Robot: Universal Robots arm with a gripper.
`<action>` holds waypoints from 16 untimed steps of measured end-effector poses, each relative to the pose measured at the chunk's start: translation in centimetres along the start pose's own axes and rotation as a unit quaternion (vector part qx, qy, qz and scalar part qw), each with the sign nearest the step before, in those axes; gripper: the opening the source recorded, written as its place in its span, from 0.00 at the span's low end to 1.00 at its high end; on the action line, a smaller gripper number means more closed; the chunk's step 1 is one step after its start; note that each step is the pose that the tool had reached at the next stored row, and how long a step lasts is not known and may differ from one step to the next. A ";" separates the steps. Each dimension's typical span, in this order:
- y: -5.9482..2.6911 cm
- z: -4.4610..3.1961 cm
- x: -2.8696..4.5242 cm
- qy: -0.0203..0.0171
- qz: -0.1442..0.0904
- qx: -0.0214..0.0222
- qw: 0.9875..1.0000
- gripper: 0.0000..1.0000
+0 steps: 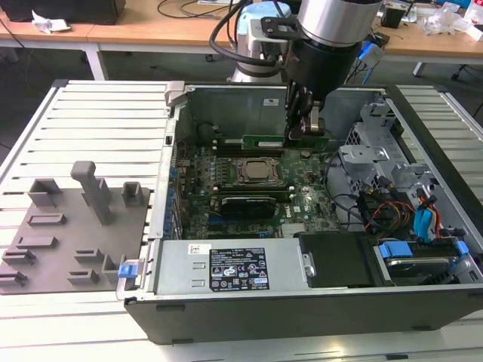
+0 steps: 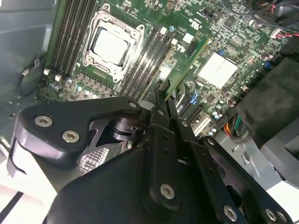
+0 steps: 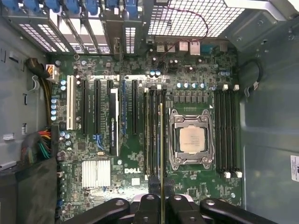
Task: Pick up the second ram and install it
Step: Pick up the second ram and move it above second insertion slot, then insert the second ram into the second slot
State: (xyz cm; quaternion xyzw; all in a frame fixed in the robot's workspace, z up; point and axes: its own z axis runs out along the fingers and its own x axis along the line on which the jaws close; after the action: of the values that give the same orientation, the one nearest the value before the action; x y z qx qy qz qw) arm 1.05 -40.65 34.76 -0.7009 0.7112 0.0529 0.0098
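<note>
Holding ram [image 1: 281, 141] on edge inside case [image 1: 226, 102]. Jaws of gripper [image 1: 302, 127] pinched on it, nearer one end. Ram hangs over black slots [image 3: 153, 135] beside socket [image 3: 191, 140], seems not pushed in yet. In first wrist view, ram runs along slots. To do well, I think: thin edge right over one slot, stick level, no tilt, gentle push.

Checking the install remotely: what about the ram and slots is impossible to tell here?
Height of the ram over the slots: seen edge-on in the first wrist view.
The ram's held end: covered by the gripper in the exterior view.
Whether the slot clips are open: too small in the first wrist view.
</note>
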 end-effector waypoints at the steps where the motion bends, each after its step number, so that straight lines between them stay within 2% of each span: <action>1: 0.00 0.08 -0.01 0.000 0.000 0.000 1.000 0.14; 11: 0.09 0.12 -0.01 0.000 0.000 0.000 1.000 0.14; 15: 0.14 0.32 0.01 0.000 0.000 0.000 1.000 0.14; 16: 0.13 0.60 0.03 0.000 0.000 0.000 1.000 0.14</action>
State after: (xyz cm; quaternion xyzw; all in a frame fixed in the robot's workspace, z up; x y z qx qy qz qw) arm 0.88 -40.62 34.17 -0.7009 0.7112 0.0531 0.0100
